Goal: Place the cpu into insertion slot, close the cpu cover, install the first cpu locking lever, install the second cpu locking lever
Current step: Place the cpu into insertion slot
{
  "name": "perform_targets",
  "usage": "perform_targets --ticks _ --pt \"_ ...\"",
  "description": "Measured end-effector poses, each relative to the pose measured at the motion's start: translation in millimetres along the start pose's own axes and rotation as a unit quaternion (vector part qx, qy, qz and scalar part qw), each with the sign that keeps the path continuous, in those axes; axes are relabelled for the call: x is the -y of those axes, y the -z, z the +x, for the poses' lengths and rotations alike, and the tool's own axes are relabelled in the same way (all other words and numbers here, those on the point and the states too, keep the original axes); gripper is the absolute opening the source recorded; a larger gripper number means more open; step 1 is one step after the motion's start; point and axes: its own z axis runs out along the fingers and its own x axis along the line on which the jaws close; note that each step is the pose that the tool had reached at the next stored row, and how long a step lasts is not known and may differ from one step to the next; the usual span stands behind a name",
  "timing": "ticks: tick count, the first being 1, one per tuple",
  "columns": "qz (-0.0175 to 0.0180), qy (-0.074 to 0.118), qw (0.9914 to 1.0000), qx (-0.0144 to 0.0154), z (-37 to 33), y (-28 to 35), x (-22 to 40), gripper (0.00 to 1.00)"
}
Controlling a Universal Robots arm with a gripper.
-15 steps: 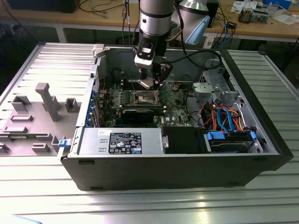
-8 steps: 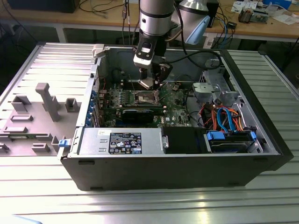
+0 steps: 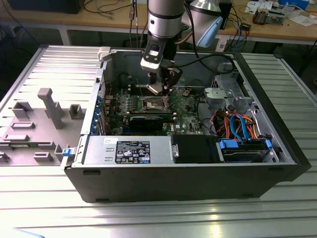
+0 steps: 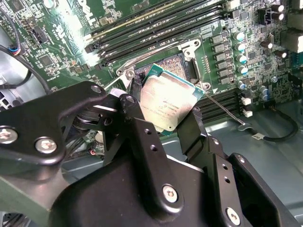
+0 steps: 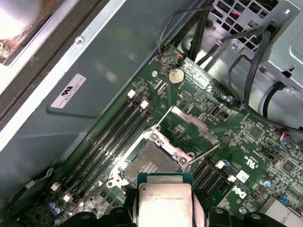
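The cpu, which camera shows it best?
The second wrist view: the cpu shows nearly whole, held in the hand. The first wrist view cuts part off; in the exterior view it is too small.

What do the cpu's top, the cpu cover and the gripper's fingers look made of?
The cpu: brushed silver-grey metal top with a dull sheen, on a green board edge. The cpu cover: likely steel, with bright glare along its frame. Fingers of the gripper: matt black; whether metal or plastic, I cannot tell.
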Motion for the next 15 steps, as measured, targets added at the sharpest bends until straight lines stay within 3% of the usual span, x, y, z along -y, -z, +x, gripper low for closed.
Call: perform_targets --ticks 15 --pt "-0.0005 -0.029 0.99957 0.0005 0.0 0.0 0.0 0.55"
